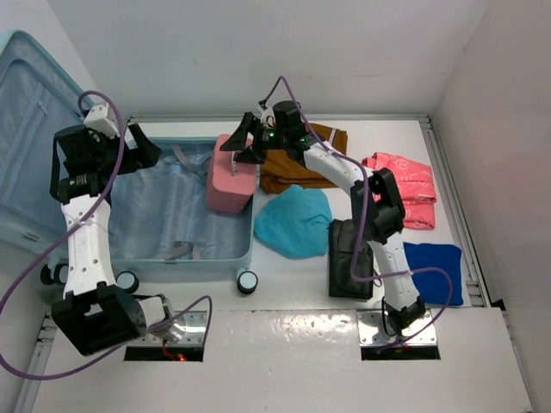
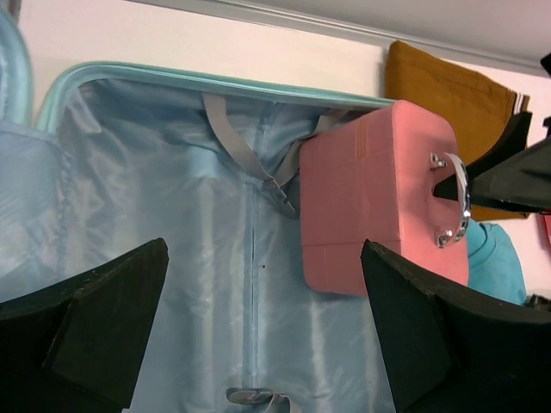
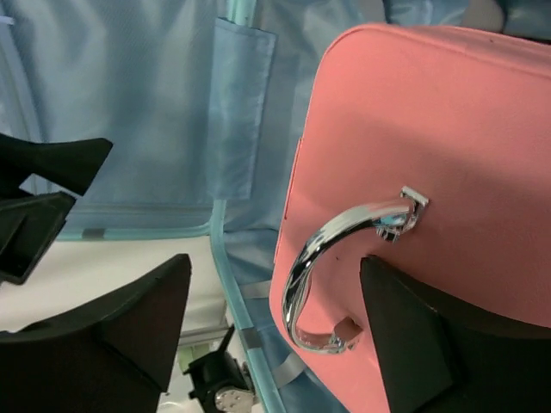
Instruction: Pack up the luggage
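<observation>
The luggage [image 1: 164,215] lies open on the left of the table, its light blue lining [image 2: 155,189] bare. A small pink hard case [image 1: 228,185] stands upright in its far right corner. My right gripper [image 1: 243,148] hangs over the case's top. In the right wrist view it [image 3: 275,261] is open, with the chrome handle [image 3: 327,249] between its fingers and not clamped. My left gripper [image 2: 263,249] is open above the lining, left of the pink case [image 2: 370,198], holding nothing.
The luggage lid [image 1: 30,129] leans up at the far left. Right of the luggage lie a brown folded garment [image 1: 301,163], a teal garment [image 1: 293,222], a coral garment [image 1: 405,185], a blue cloth [image 1: 435,271] and a black pouch [image 1: 349,258]. Grey straps [image 2: 250,155] cross the lining.
</observation>
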Robot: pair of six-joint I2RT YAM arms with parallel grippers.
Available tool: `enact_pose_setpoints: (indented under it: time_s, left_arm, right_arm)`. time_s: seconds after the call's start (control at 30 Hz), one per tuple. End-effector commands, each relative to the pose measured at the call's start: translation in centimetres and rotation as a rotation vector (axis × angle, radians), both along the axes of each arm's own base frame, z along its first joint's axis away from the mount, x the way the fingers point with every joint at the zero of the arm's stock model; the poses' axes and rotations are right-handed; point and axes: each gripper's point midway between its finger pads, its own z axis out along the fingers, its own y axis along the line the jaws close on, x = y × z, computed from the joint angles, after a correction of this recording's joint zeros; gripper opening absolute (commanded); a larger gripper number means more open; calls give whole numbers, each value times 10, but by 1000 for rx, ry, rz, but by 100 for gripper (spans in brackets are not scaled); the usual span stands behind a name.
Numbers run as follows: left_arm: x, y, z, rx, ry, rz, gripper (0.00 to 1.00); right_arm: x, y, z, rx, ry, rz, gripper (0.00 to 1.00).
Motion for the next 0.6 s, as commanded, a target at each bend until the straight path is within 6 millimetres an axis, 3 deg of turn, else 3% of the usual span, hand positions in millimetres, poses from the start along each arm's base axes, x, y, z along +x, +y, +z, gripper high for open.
enact_pose_setpoints:
  time_s: [0.0,0.03,0.17,0.23,0.3,0.33,0.37,0.4,0.43,0.47,0.5,0.53,0.57]
  left_arm:
    - [-1,-15,20,60,-77,-60,100]
    - [0,-17,23,60,-90,-71,100]
    - [2,-49,30,36,-137,-210,94]
    - [3,-73,34,23,-163,-305,87]
    - [5,-101,35,-1,-165,-393,80]
    - [6,-112,37,-4,-175,-431,73]
    - [5,-124,34,-15,-166,-471,68]
    - [8,-133,31,-21,-154,-497,63]
    - [7,-154,29,-33,-151,-549,53]
    - [7,-163,24,-40,-137,-575,47]
    - [12,-172,28,-41,-152,-587,41]
    - [14,-190,18,-61,-121,-622,32]
    - [15,-199,13,-72,-109,-642,28]
  right_arm:
    - [-7,-7,16,-71,-81,-4,81]
    - [-11,-10,13,-84,-66,4,81]
    - [-14,-24,33,-105,-137,-3,81]
    - [-11,-41,47,-139,-186,-36,80]
    - [-7,-56,47,-173,-206,-65,77]
    - [0,-75,69,-176,-252,-116,72]
    - [0,-86,55,-208,-230,-142,67]
    - [0,-96,68,-202,-257,-168,62]
    - [9,-119,83,-194,-279,-223,47]
    - [9,-129,67,-199,-259,-239,41]
    - [7,-138,77,-189,-274,-253,36]
    - [11,-157,67,-213,-271,-276,30]
    - [12,-173,72,-221,-277,-301,30]
